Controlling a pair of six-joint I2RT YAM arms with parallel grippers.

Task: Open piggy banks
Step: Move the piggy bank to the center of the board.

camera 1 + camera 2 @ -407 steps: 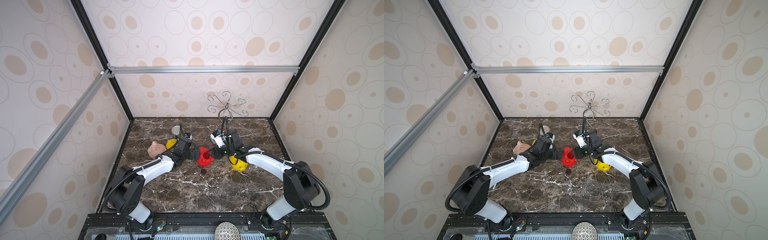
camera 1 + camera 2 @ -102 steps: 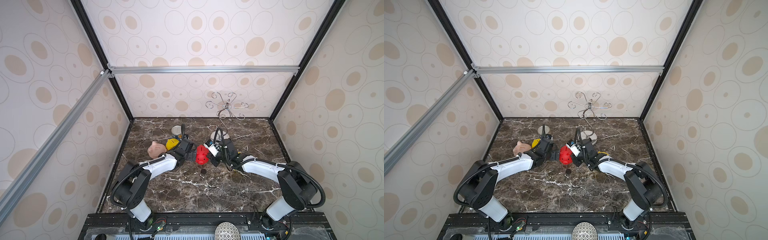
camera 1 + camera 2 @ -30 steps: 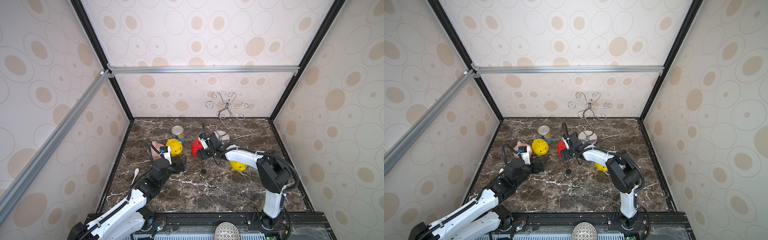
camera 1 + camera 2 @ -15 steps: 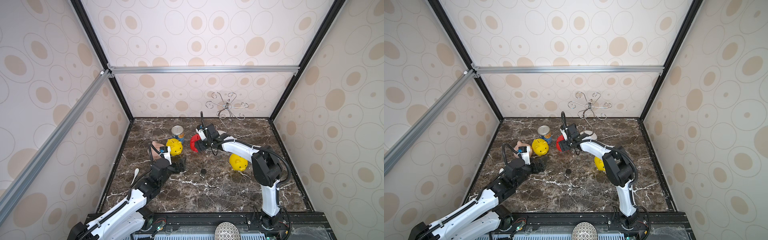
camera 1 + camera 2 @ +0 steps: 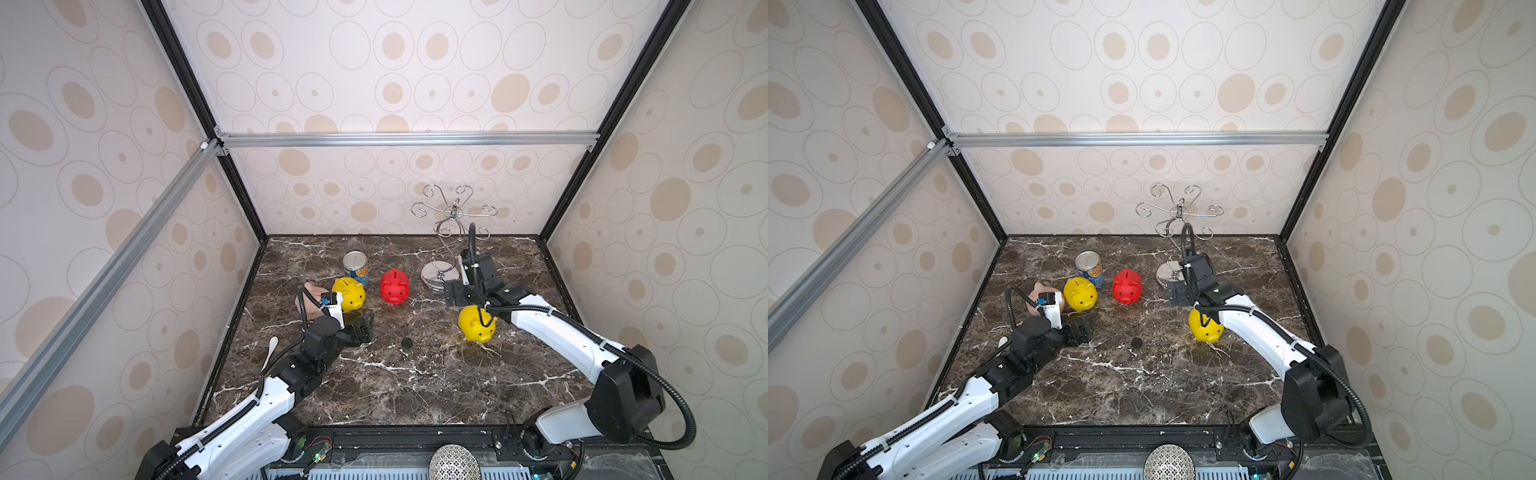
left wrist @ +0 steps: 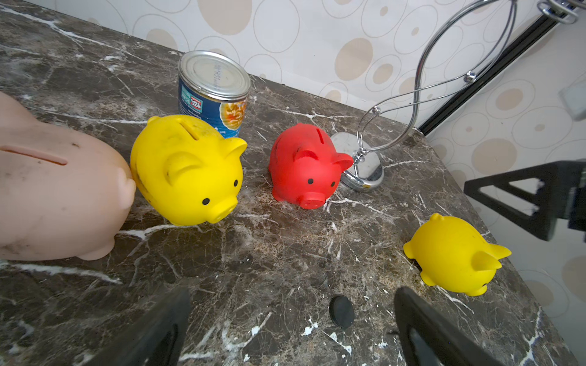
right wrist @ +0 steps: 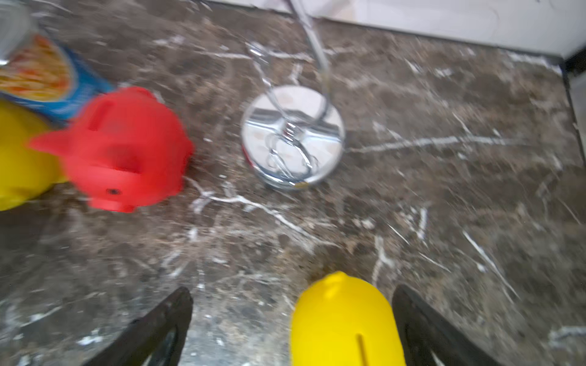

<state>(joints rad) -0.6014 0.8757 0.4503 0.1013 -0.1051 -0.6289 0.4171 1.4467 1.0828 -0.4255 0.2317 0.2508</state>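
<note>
Both top views show four piggy banks standing on the marble. A pale pink one (image 5: 308, 291) (image 6: 57, 196) touches a yellow one (image 5: 349, 294) (image 5: 1080, 294) (image 6: 187, 171), and a red one (image 5: 395, 286) (image 5: 1127, 286) (image 6: 306, 166) (image 7: 123, 149) stands free beside them. Another yellow one (image 5: 477, 323) (image 5: 1205, 326) (image 6: 453, 253) stands to the right. A loose black plug (image 5: 406, 343) (image 6: 341, 312) lies in front. My left gripper (image 5: 360, 328) (image 6: 291, 304) is open and empty before the left pigs. My right gripper (image 5: 457, 297) (image 7: 291, 304) hovers open over the right yellow pig's (image 7: 345, 323) back.
A blue-labelled tin can (image 5: 356, 268) (image 6: 214, 92) stands behind the left yellow pig. A chrome wire stand with a round base (image 5: 434, 276) (image 7: 293, 136) is at the back, close to my right wrist. A white spoon (image 5: 272, 347) lies by the left wall.
My right gripper has let go of the red pig, which now stands by the can, and swung right over the right yellow pig. The left arm has risen and moved left.
</note>
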